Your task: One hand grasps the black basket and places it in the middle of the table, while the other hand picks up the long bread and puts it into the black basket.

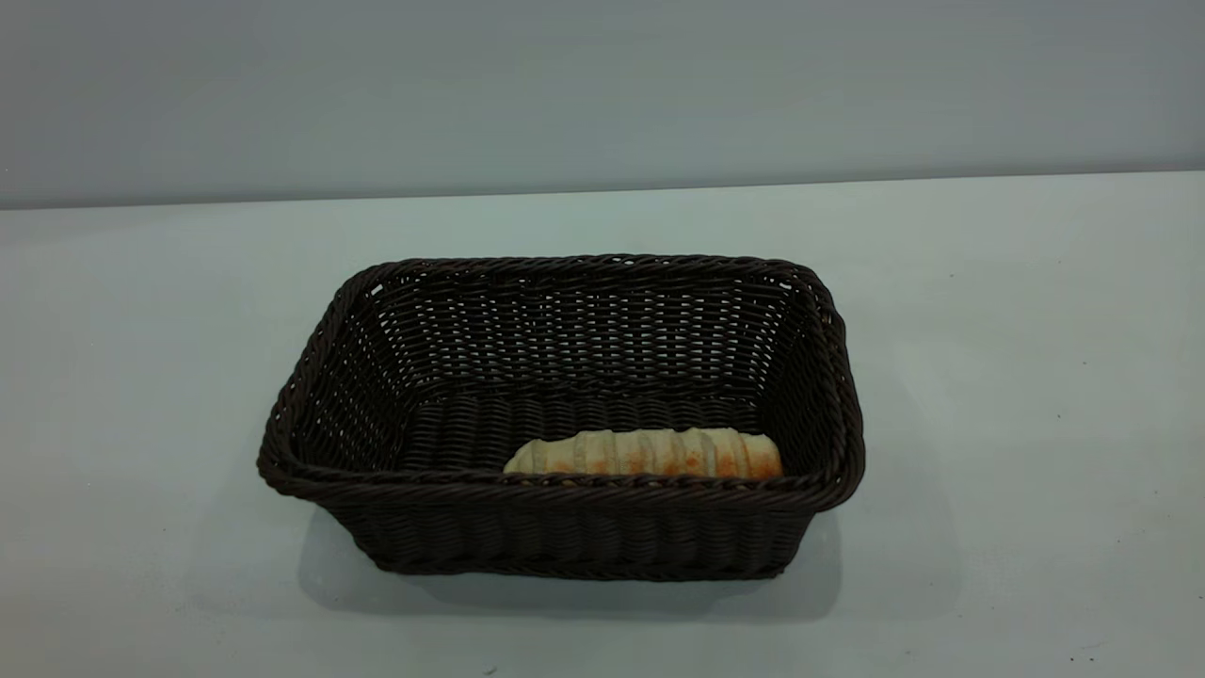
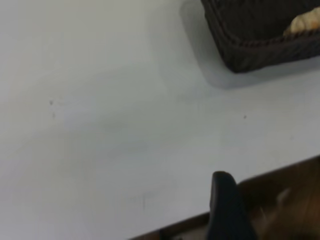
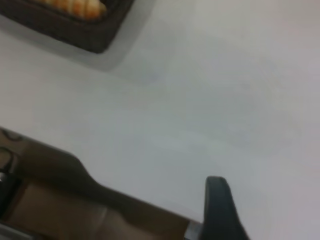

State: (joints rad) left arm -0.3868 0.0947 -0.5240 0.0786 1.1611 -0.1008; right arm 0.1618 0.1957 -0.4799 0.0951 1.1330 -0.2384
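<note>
The basket is sitting upright near the middle of the table, its long sides running across the exterior view. The bread is lying flat on the basket floor, lengthwise along the near long wall and just behind the braided rim, which is hiding its lower edge. It is sitting a little toward the right half of the basket, with the rest of the floor bare.

No arm is showing in the exterior view. In the left wrist view, 1 dark finger of the left gripper is showing over the table edge, well apart from the basket, whose corner is showing with a pale end of the bread inside. Only that 1 finger is visible, so whether the left gripper is open or closed cannot be told; it is touching nothing.

In the right wrist view, 1 dark finger of the right gripper is likewise hanging near the table edge, well apart from the basket corner, where the toasted bread is peeking over the rim. Its spread cannot be told either, and it is holding nothing visible.

A few tiny dark specks are dotting the table.
</note>
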